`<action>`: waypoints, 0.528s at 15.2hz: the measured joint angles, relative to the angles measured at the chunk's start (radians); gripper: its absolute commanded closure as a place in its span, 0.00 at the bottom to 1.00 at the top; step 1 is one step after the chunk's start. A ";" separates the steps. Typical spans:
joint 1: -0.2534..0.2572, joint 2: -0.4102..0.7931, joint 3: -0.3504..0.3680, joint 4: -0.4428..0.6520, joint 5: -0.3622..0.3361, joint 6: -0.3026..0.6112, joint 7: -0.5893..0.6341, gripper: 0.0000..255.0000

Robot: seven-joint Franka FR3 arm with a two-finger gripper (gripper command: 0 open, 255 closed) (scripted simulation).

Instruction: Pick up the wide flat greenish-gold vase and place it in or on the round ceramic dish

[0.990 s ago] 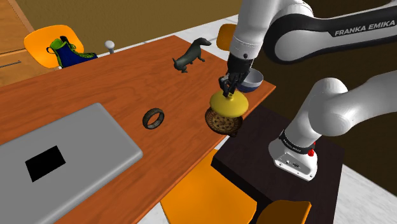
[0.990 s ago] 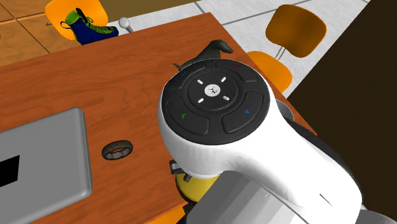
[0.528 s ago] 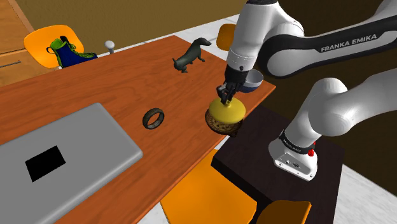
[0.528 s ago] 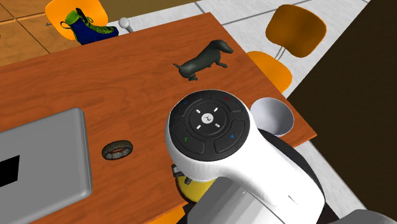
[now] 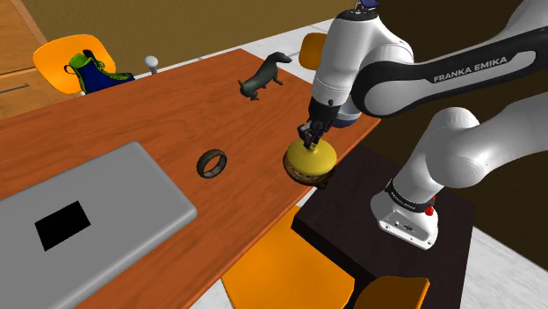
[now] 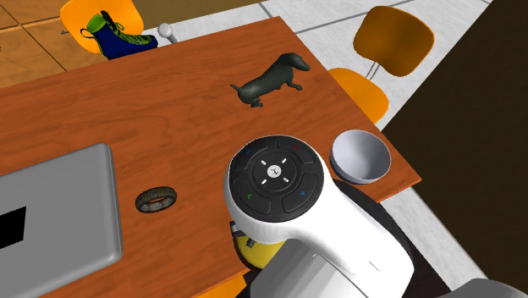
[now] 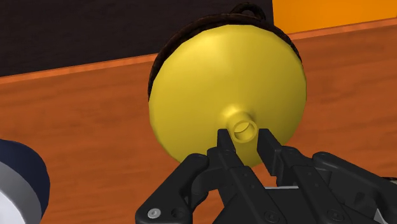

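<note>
The gripper (image 7: 243, 136) has its two black fingers (image 7: 224, 144) drawn narrow, one on each side of the small round neck of the yellow vase (image 7: 226, 95), clasping it. In the shoulder view the gripper (image 5: 309, 133) points straight down just right of the frame's centre, at the near edge of the wooden table (image 5: 132, 123).

The vase (image 5: 309, 158) lies directly under the fingers, wide body down and neck up, so its axis runs in line with the hand. Its body covers the round dark-rimmed dish (image 7: 254, 14), whose rim shows around the vase's near side. The vase looks seated on the dish, though whether it rests fully there cannot be told.

As a judgement, the placing is nearly done. What remains is to part the fingers and draw the hand straight up along the neck, since any sideways pull could tip the vase off the dish towards the table edge.

Just beside the dish, towards the shoulder view's upper right, stands a blue-grey bowl (image 6: 360, 157). Farther up the frame stands a dark dog figure (image 5: 263, 77), and a small dark ring (image 5: 211, 162) lies left of centre.
</note>
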 measured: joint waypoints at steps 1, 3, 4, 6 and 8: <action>0.000 0.000 0.000 0.000 0.000 0.000 0.000 1.00; 0.000 0.000 0.000 0.000 0.000 0.000 0.000 0.00; 0.000 0.000 0.000 0.000 0.000 0.000 0.000 0.00; 0.000 0.000 0.000 0.000 0.000 0.001 0.000 0.00; 0.000 0.000 0.000 0.000 0.000 0.001 0.000 0.00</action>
